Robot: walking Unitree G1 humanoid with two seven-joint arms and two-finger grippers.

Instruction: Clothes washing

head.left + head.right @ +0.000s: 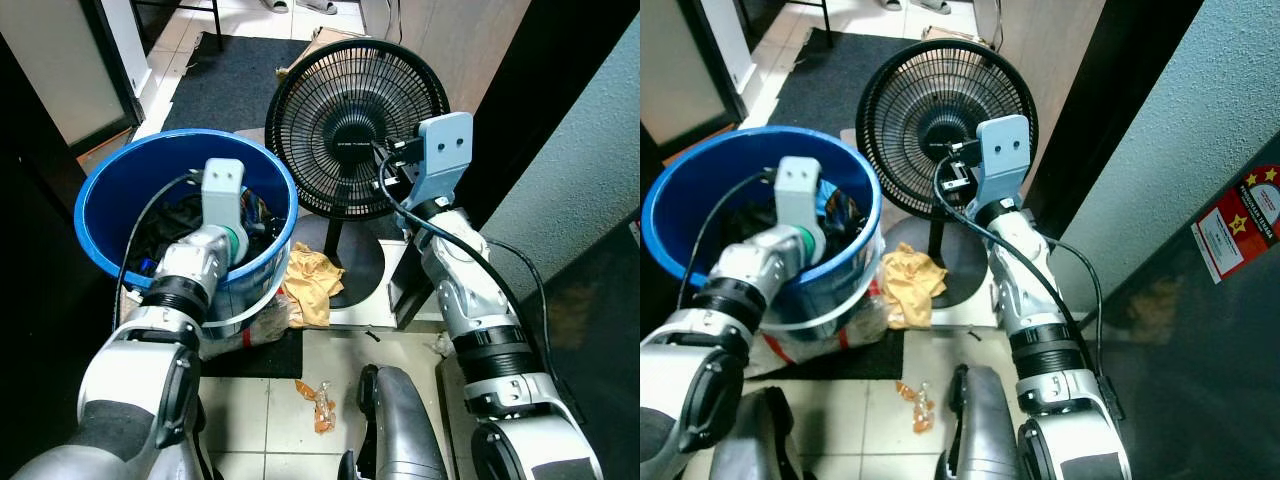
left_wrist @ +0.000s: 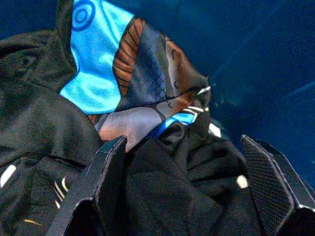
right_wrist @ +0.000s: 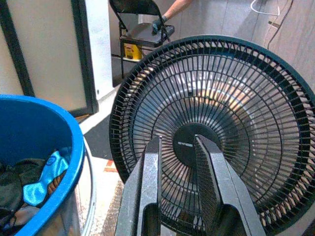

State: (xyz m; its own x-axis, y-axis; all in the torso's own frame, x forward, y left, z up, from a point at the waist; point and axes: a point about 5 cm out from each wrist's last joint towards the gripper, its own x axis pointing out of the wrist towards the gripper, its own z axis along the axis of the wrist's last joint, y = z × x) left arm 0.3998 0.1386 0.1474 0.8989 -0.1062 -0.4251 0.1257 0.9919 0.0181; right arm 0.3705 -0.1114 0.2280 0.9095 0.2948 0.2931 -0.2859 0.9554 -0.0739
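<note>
**Left end effector down in the blue tub of clothes**

The blue tub (image 1: 110,195) stands on the floor just beside the black fan (image 1: 355,125), on the robot's left of it. Inside the tub lies a heap of dark clothes (image 2: 44,128), with 1 bright blue and brown patterned garment (image 2: 123,73) on top against the tub's inner wall.

The left end effector (image 2: 189,196) reaches over the tub's rim into the laundry. Its 2 fingers are spread wide, with black cloth bunched between them; nothing is pinched.

The right end effector (image 3: 179,162) is raised in front of the fan's grille, near its hub, its 2 fingers nearly together with a narrow gap and nothing held.

A crumpled yellow cloth (image 1: 312,285) lies on the floor between the tub and the fan's round base. Behind the fan, a person's hand (image 3: 158,23) rests on a dark chair (image 3: 140,27).
</note>
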